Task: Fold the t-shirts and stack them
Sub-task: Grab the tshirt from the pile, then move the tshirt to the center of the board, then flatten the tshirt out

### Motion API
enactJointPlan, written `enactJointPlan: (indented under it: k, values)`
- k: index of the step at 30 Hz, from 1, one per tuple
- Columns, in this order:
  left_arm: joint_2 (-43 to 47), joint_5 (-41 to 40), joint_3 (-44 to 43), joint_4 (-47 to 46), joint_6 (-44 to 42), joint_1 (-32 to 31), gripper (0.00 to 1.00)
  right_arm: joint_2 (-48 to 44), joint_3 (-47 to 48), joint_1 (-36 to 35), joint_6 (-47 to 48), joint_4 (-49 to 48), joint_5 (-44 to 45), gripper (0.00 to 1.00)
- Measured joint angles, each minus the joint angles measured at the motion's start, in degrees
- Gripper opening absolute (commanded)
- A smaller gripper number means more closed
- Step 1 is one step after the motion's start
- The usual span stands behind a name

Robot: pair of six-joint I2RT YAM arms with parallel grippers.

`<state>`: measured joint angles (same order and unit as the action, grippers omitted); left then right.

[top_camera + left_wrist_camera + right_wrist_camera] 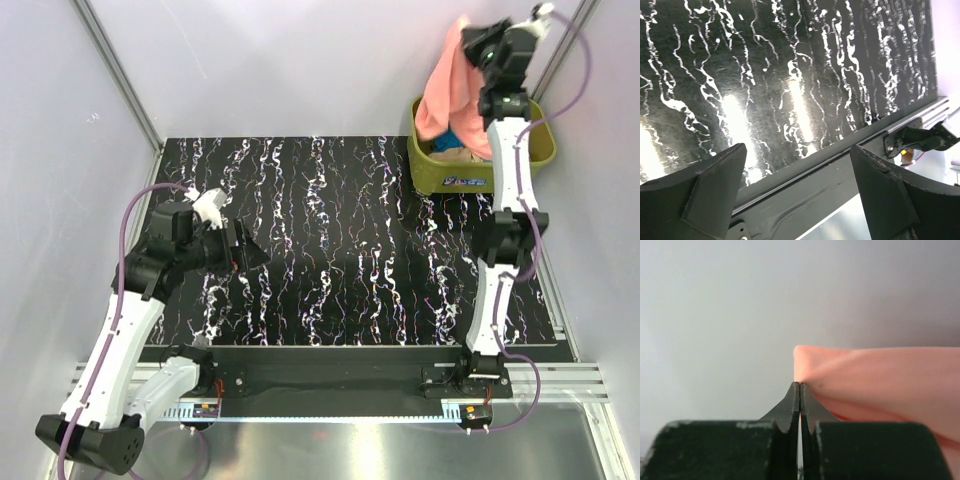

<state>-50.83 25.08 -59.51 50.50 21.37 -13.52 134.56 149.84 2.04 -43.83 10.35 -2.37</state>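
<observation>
Salmon-pink t-shirt [442, 90], soft and creased, hangs in a long drape straight below the right gripper [472, 33], whose jaws are pinched tight on its top edge. Its lower end drops into the olive tub [432, 172] beneath the gripper, hiding most of the blue tee [470, 135] and beige tee [455, 156] bunched there. The left gripper [243, 250] hovers spread wide, with the marbled table [340, 230] under it.

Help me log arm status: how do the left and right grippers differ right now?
The left gripper is open and empty; the right gripper is shut on the salmon-pink t-shirt. The left gripper hovers well above the black marbled table; the right gripper hangs high above the olive-green tub. Both are dark and two-fingered.
</observation>
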Motion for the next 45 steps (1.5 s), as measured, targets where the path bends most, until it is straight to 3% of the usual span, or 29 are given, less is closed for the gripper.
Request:
enactJointPlan:
  k: [8, 12, 13, 14, 18, 19, 21, 27, 32, 36, 45]
  values:
    - [6.27, 0.57, 2.25, -1.99, 5.49, 0.02, 0.91, -17.2, 2.71, -2.12, -5.44, -6.64, -0.79, 0.0]
    - [10.47, -1.49, 2.29, -3.1, 8.13, 0.02, 0.93, -25.24, -1.22, -10.27, -8.37, -9.18, -4.9, 0.04]
    - [11.32, -2.08, 2.29, -3.37, 8.66, 0.02, 0.98, -27.23, -3.89, -12.66, -9.09, -9.51, -6.51, 0.12]
    - [12.35, -2.82, 2.27, -3.63, 8.98, 0.02, 0.99, -29.94, -8.37, -14.99, -9.99, -10.19, -8.98, 0.34]
    - [14.49, -5.42, 1.79, -3.56, 9.81, 0.02, 0.97, -41.81, -34.58, -18.47, -10.05, -10.73, -14.69, 0.77]
    - [14.38, -6.1, 1.51, -3.37, 9.79, 0.02, 0.97, -44.78, -41.75, -18.32, -9.49, -8.83, -14.6, 0.8]
    - [13.66, -6.88, 0.98, -2.73, 9.7, 0.0, 0.96, -50.58, -55.84, -17.86, -6.16, -2.54, -13.35, 0.8]
    - [7.67, -6.71, 3.67, -4.85, 10.95, -2.14, 0.94, -57.16, -79.19, -17.7, 4.74, 18.34, -15.19, 0.76]
    - [-6.08, -8.74, 10.99, -7.8, 15.3, -6.93, 0.99, -56.22, -92.17, -20.76, 10.12, 25.53, -17.35, 0.87]
    - [-12.04, -13.66, 15.08, -5.86, 18.03, -2.67, 0.99, -52.74, -93.72, -22.25, 12.59, 26.77, -18.38, 0.85]
    - [-12.31, -25.97, 15.3, -1.9, 21.33, 12.17, 0.99, -42.18, -87.78, -23.23, 15.69, 29.35, -11.3, 0.86]
